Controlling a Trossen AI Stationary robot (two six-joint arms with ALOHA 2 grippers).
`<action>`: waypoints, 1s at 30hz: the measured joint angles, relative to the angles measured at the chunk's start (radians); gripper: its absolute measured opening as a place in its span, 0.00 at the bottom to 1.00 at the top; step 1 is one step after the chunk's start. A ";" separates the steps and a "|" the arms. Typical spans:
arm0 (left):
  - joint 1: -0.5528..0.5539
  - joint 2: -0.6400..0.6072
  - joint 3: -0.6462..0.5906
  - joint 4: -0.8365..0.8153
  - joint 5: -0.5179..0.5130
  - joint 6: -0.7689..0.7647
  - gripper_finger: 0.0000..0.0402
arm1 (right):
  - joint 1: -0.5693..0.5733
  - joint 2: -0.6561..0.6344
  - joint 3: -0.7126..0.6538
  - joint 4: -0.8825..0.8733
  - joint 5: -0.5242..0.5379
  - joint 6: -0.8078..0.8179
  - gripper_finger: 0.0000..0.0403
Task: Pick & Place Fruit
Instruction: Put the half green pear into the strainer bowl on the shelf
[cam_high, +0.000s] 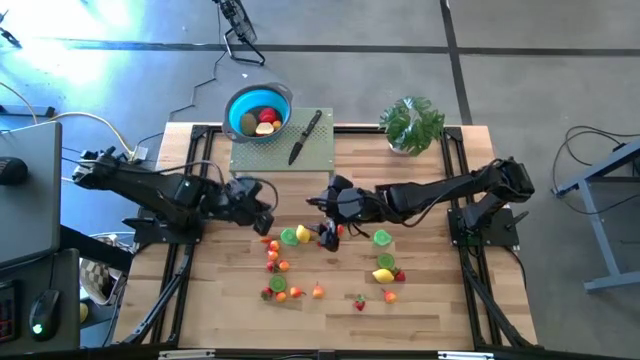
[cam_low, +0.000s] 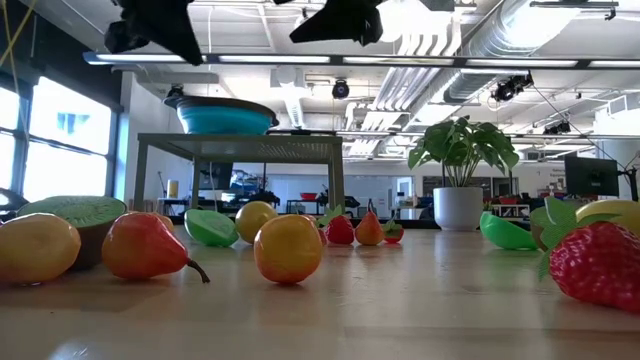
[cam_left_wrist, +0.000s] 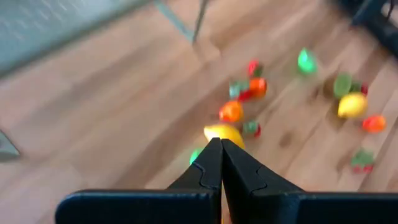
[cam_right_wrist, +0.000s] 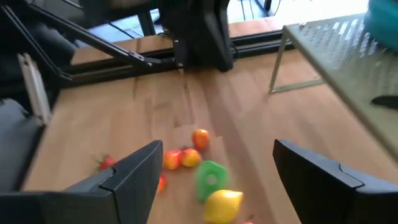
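lying under right hand (cam_right_wrist: 214, 171): fruit (cam_right_wrist: 221, 204)

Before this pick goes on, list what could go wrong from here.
1. The fruit under the open right gripper is bunched: the lemon touches a green half, so closing may catch two or knock one away.
2. The shut left gripper hangs near the same cluster; the arms could collide.
3. The blue bowl stands on a raised platform beside a knife; a low carry might hit either.
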 joint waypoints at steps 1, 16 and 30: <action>-0.014 0.013 -0.005 0.003 0.011 -0.002 0.00 | 0.007 0.000 0.000 0.000 0.000 0.023 0.74; -0.085 0.131 -0.033 0.031 0.045 -0.037 0.00 | 0.129 0.000 0.000 -0.061 0.041 0.236 0.31; -0.085 0.131 -0.033 0.050 -0.016 -0.095 0.00 | 0.151 0.000 0.000 -0.117 0.058 0.195 0.01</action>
